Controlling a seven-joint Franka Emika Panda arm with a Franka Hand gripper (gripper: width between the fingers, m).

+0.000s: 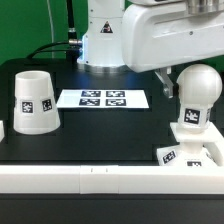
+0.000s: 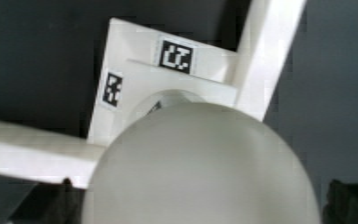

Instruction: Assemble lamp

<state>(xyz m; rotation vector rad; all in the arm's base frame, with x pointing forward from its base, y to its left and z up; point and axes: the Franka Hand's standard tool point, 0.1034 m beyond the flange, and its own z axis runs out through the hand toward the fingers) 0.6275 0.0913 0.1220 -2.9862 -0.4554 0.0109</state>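
Exterior view: the bulb (image 1: 198, 92) is upright on the base (image 1: 188, 153), on the exterior view's right of the marker board (image 1: 101, 98). Wrist view: the gripper (image 2: 197, 203) straddles its rigid, smooth, probably light head; clamped or not, unclear. Best gripped across the head's widest part

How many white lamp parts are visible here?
3: the shade at the exterior view's left, the bulb at its right, the base at the bulb's foot. No other seems hidden.
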